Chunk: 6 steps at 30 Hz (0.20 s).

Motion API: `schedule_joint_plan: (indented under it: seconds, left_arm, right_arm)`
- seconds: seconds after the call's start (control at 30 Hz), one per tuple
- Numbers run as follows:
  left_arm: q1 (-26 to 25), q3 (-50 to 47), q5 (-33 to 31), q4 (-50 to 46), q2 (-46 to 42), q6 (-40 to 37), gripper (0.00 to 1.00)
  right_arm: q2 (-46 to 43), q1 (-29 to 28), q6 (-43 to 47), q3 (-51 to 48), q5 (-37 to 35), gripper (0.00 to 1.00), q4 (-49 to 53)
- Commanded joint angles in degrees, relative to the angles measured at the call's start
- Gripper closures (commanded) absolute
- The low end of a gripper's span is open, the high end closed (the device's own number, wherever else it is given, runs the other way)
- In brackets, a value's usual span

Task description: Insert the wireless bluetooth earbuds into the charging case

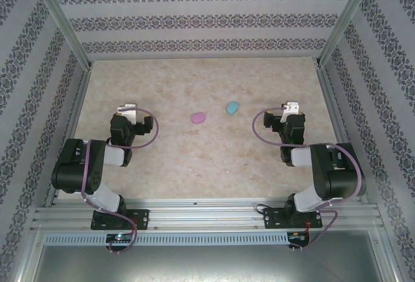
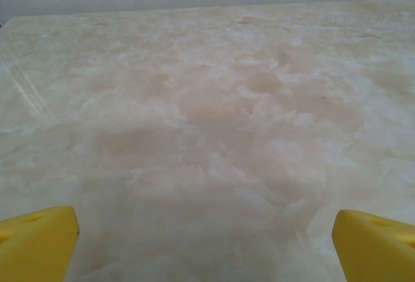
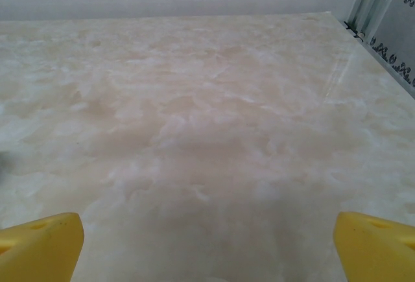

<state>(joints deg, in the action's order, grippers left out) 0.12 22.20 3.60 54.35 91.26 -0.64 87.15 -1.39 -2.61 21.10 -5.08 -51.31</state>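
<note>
Two egg-shaped charging cases lie on the marbled bench (image 1: 207,172) in the top view, about midway between the arms: a pink charging case (image 1: 198,118) and, just beside it to the right and slightly farther from the arm bases, a light blue charging case (image 1: 232,107). The two are close but apart, not touching. Both look closed from above, and whether either holds the wireless bluetooth earbuds cannot be told at this size. The left gripper (image 1: 127,108) hovers near the left side of the bench, well apart from the pink case, pointing away from its base. Its yellow fingers (image 2: 37,243) stand at the far corners of its wrist view, spread wide with bare bench between them. The right gripper (image 1: 292,107) sits likewise on the right, well apart from the blue case. Its yellow fingers (image 3: 40,246) are also spread wide and hold nothing.
</note>
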Motion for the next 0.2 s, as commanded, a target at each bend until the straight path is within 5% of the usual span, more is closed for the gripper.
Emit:
schedule_joint_plan:
  seconds: [0.0,0.17]
  left_arm:
    - [0.4,0.0,1.12,-0.98,-0.45,-0.41,0.0]
    - [0.36,0.04,1.12,-0.99,-0.47,-0.41,0.0]
  right_arm:
    - [-0.34,-0.13,1.12,1.12,1.14,0.02,0.2]
    - [-0.64,0.43,0.78,1.05,2.28,0.02,0.26]
